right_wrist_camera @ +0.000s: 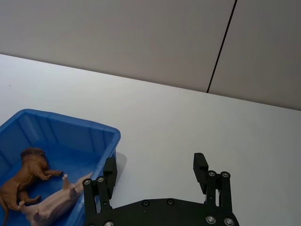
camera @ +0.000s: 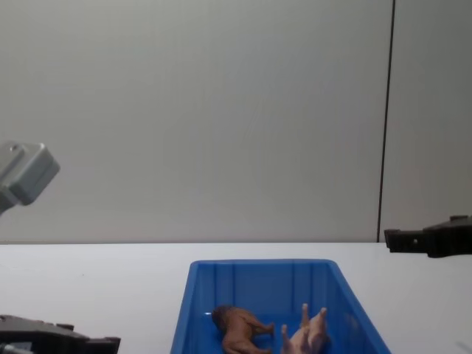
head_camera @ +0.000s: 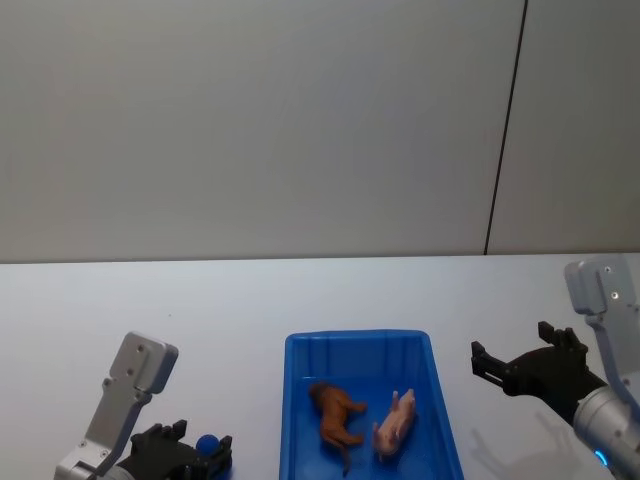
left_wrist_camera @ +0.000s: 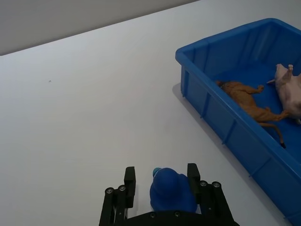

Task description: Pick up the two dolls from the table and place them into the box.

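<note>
Already inside the box [head_camera: 300, 400], the brown doll [head_camera: 335, 414] and the pink doll [head_camera: 394, 424] lie tipped on their sides, side by side on its floor, their long axes running roughly along the bin's length. By these views the placing looks incomplete, and what remains is judged to be putting the blue duck in the box.

From the head view, the right gripper [head_camera: 510, 365] hovers over the table [head_camera: 120, 300] just right of the box, spread wide and holding nothing; the pink doll lies toward its side, the brown one toward the left arm. The left gripper [head_camera: 200, 452] sits low to the left of the box, its fingers closed around a small blue duck [head_camera: 207, 444].

The left wrist view shows what the head view only hints at: the duck [left_wrist_camera: 172, 188] pinched between the two fingers, with the box's ribbed outer wall [left_wrist_camera: 225, 127] off to one side. The chest view adds the pink doll's legs [camera: 313, 324] sticking upward
</note>
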